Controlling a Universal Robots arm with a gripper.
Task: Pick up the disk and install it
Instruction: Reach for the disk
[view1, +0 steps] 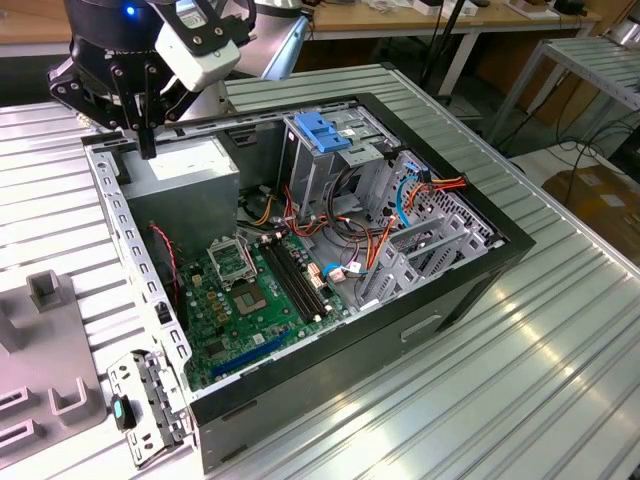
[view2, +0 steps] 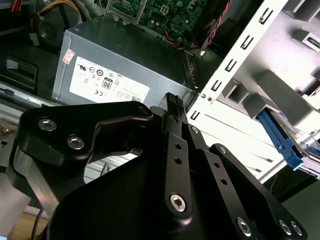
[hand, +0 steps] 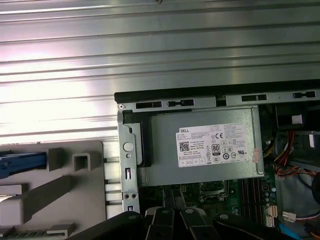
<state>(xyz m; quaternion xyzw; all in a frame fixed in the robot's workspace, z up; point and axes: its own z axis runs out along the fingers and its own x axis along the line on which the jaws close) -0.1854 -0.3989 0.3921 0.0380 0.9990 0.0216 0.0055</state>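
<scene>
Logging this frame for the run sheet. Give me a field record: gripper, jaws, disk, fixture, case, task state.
gripper: hovers at the case's power-supply corner, apart from the disk
jaws: shut, holding nothing
disk: blue rail visible; lies in the grey fixture, outside the case
grey fixture: on the table, beside the case
case: open, motherboard exposed
power supply: grey box with a white label, in the case's corner
task state: disk not yet picked up
</scene>
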